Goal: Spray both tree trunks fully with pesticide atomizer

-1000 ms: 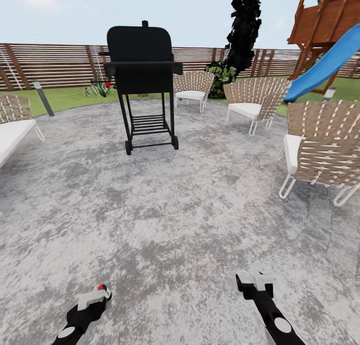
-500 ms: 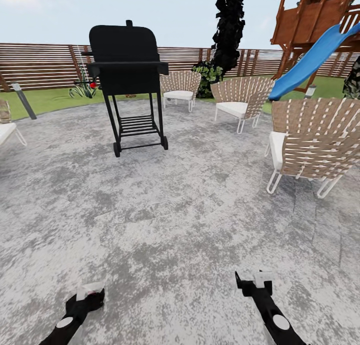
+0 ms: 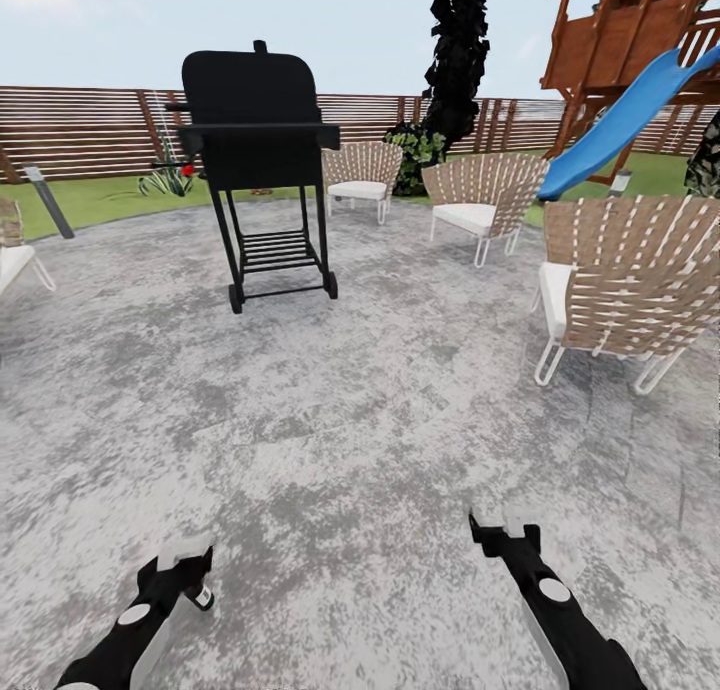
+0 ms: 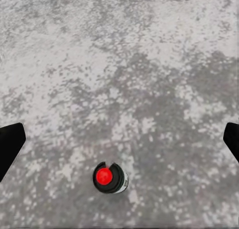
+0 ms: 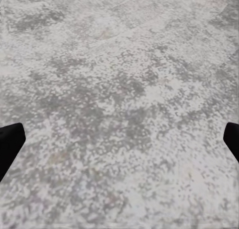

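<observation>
The pesticide atomizer is seen from above in the left wrist view: a dark round bottle with a red tip, over the grey paved patio. My left gripper is open, its dark fingers far apart at the picture's edges and not touching the bottle. In the head view the left gripper hovers low at the near left, with the atomizer just beside and below its fingers. My right gripper is open and holds nothing. A tree with dark ragged foliage rises behind the chairs, its trunk's base hidden.
A black wheeled grill stands ahead on the patio. Wicker chairs ring the right side. Beyond lie the green lawn, a slat fence and a wooden playhouse with a blue slide.
The head view swung to the right early on. Both grippers rose and reached a little further forward. The atomizer, earlier at the left fingers, now sits lower beside them.
</observation>
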Motion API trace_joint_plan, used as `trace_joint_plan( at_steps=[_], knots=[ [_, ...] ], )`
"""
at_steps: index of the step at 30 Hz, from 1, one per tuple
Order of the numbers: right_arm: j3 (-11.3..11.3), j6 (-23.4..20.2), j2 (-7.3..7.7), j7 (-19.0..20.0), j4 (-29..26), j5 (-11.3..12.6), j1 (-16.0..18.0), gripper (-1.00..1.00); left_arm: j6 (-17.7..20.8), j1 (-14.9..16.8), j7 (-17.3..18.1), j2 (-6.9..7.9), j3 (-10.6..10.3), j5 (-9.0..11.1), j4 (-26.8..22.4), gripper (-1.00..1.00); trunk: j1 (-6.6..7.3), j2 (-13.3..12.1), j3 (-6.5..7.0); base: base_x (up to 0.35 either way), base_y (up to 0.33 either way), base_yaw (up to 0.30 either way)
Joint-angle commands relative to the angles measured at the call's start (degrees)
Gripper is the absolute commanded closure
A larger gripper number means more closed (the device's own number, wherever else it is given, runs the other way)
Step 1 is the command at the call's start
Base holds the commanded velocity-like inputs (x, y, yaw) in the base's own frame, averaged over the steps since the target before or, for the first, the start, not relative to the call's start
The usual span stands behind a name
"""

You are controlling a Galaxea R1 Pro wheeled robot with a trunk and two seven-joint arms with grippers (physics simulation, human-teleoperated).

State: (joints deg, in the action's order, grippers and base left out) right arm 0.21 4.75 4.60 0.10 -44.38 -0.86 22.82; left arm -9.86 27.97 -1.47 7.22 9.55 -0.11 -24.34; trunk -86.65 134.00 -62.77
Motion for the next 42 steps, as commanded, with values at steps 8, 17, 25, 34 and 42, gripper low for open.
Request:
trace_joint_plan(
  at_steps=[8,17,25,34,42],
  knots=[
    [-0.12,0.15,0.06,-0.25,1.23,-0.11,0.03,-1.0,-0.22,0.12,-0.07,0.32,0.07,-0.05,0.11,-1.0,0.03,0.02,0.23,-0.169,0.242,-0.196],
    [-0.11,0.15,-0.02,-0.34,1.34,-0.08,0.03,-1.0,-0.18,0.25,-0.11,0.03,-1.88,-0.11,0.15,-1.0,-0.63,1.22,-0.28,-0.021,0.029,-0.024],
    [-0.3,-0.01,-0.03,-0.36,1.24,-0.02,0.05,-1.0,-2.17,0.33,-0.03,0.0,-2.17,-0.15,0.16,-1.0,-2.39,4.43,-2.33,0.0,0.0,0.0],
    [-0.3,-0.01,-0.03,-0.36,1.23,-0.02,0.03,-1.0,-2.91,0.33,-0.02,-0.01,-2.21,-0.15,0.34,-1.0,-4.36,8.04,-4.76,0.0,0.0,0.0],
    [-0.25,0.0,-0.02,-0.36,1.21,0.01,0.04,-1.0,-2.97,0.33,-0.02,0.03,-2.25,-0.15,0.5,-1.0,-5.15,9.31,-6.82,0.0,0.0,0.0]
  ],
)
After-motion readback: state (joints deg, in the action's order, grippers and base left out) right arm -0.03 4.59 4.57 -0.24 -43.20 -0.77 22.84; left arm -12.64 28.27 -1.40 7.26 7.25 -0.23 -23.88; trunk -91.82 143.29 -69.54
